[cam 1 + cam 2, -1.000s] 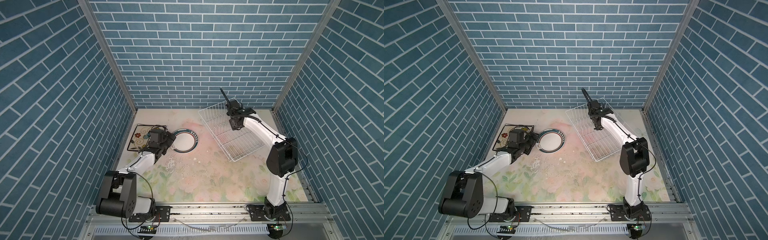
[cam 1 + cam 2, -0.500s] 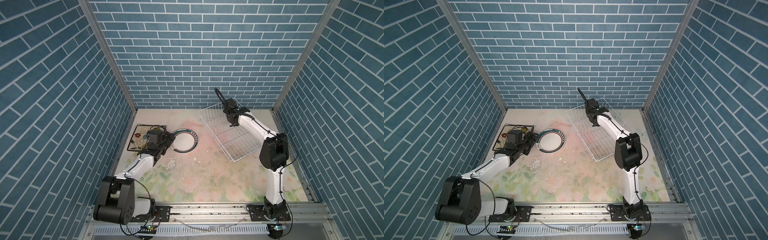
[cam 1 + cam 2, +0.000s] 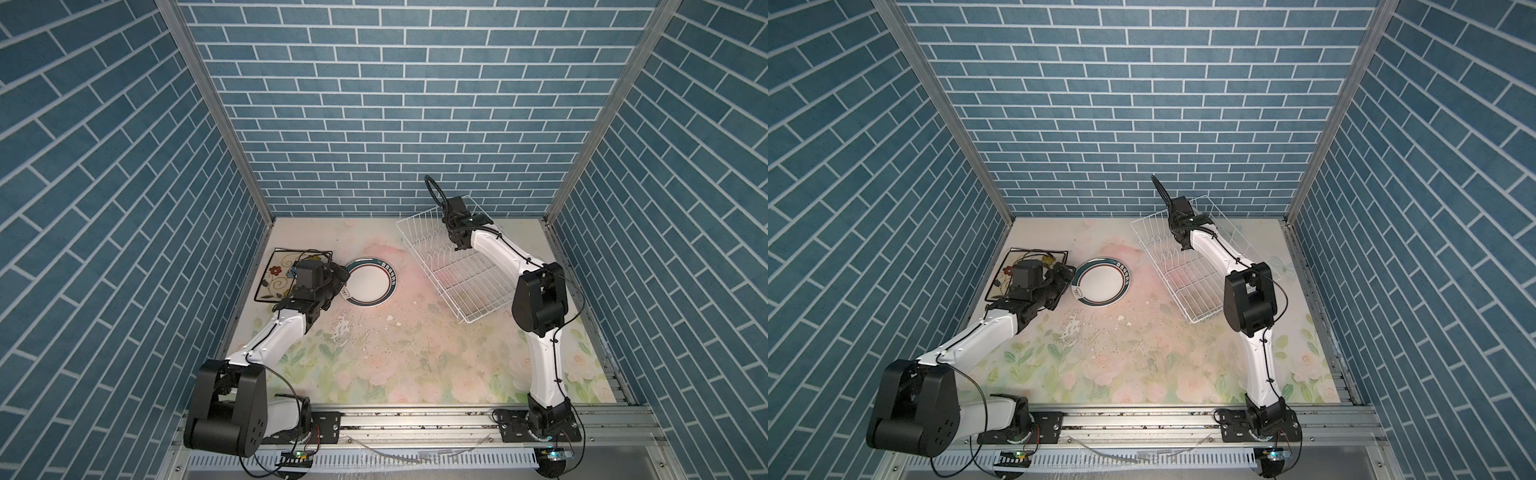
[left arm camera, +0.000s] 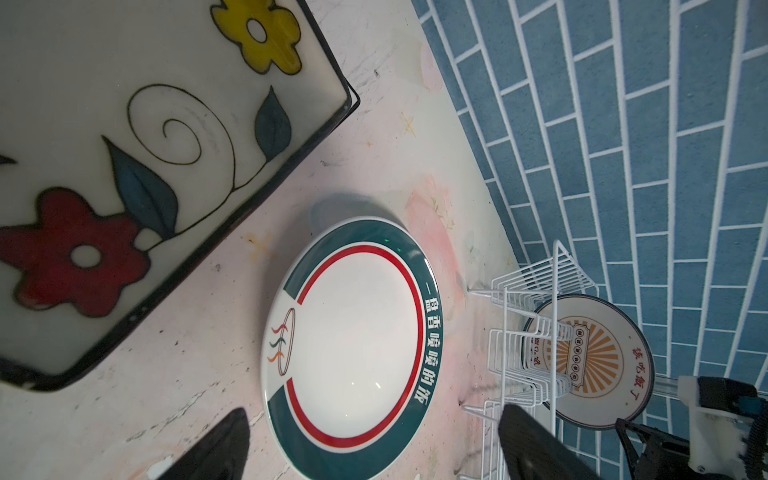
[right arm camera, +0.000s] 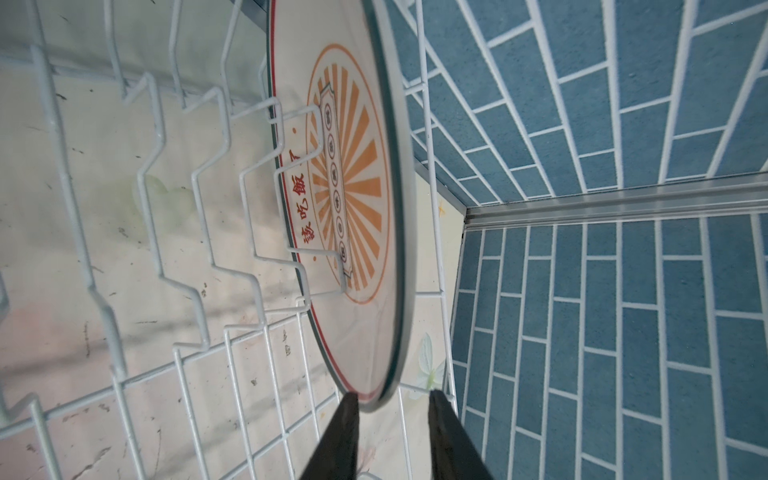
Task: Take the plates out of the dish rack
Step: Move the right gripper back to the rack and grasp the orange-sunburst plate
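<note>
Sunburst plate upright in rack; floral sq. plate, green-rim plate flat outside.

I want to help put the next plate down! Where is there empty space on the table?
Bare mat lies between the round plate and the dish rack, and across the wide front strip before both. It is crowded at the back left, where the square flower plate and round plate lie close together.

log | left wrist view: i read white 一盤香噴噴的飯 on green-rimmed plate | right wrist view: red 該吃飯了 on sunburst plate | its banner characters: too small
</note>
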